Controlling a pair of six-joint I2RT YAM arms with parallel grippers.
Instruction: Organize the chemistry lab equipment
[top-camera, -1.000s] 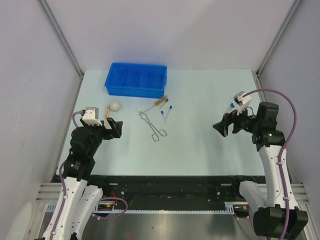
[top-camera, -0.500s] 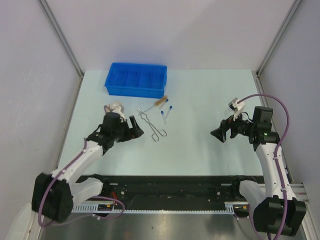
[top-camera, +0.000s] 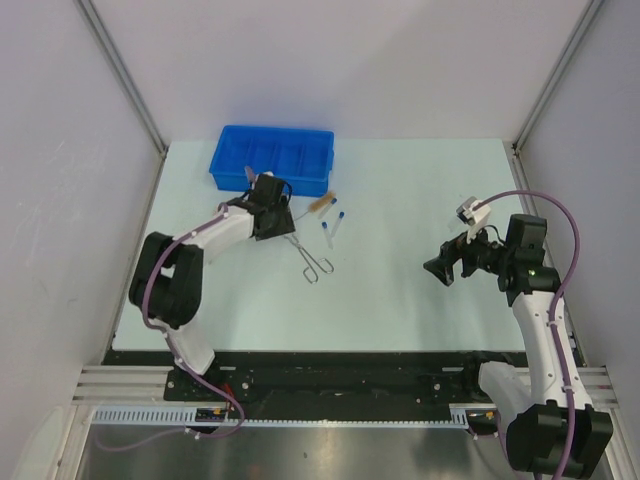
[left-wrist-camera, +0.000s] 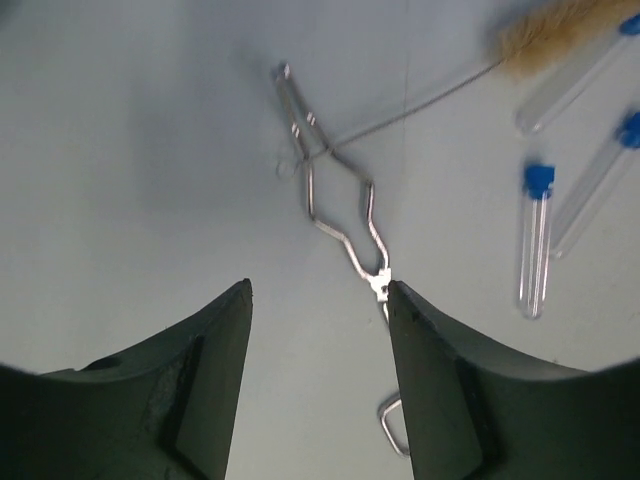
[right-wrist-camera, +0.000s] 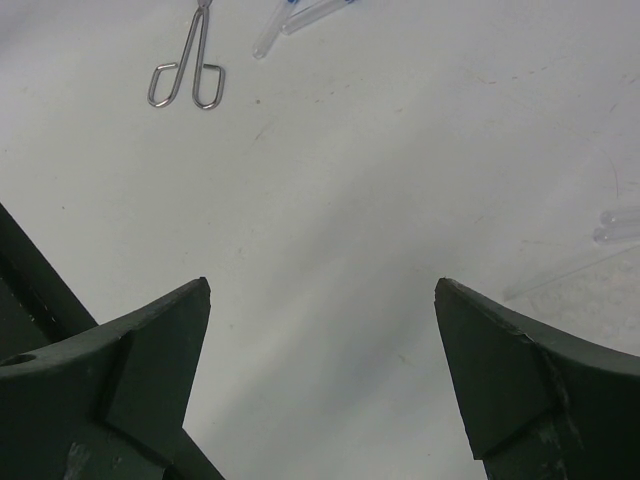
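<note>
The silver wire tongs (left-wrist-camera: 335, 215) lie flat on the table, also seen in the top view (top-camera: 306, 250). My left gripper (left-wrist-camera: 318, 290) hovers over them, open, with only bare table between its fingers. The tongs' pivot sits at the right fingertip (left-wrist-camera: 400, 300), and a handle loop (left-wrist-camera: 390, 425) shows beside it. Three clear tubes with blue caps (left-wrist-camera: 535, 240) and a tan brush (left-wrist-camera: 560, 30) lie to the right. In the top view the left gripper (top-camera: 278, 220) is by the blue bin (top-camera: 272, 160). My right gripper (top-camera: 447, 268) stands wide open and empty (right-wrist-camera: 322, 285) over the table.
The left arm stretches across the table's left side and hides what lies beneath it. The tubes (top-camera: 330, 225) and brush (top-camera: 322, 202) lie just in front of the bin's front right corner. Clear tube ends (right-wrist-camera: 620, 225) show at the right wrist view's right edge. Grey walls enclose the table.
The left arm has swung from the near left out to the tongs beside the bin, and its jaws have narrowed. The right gripper dropped slightly and stayed wide open.
</note>
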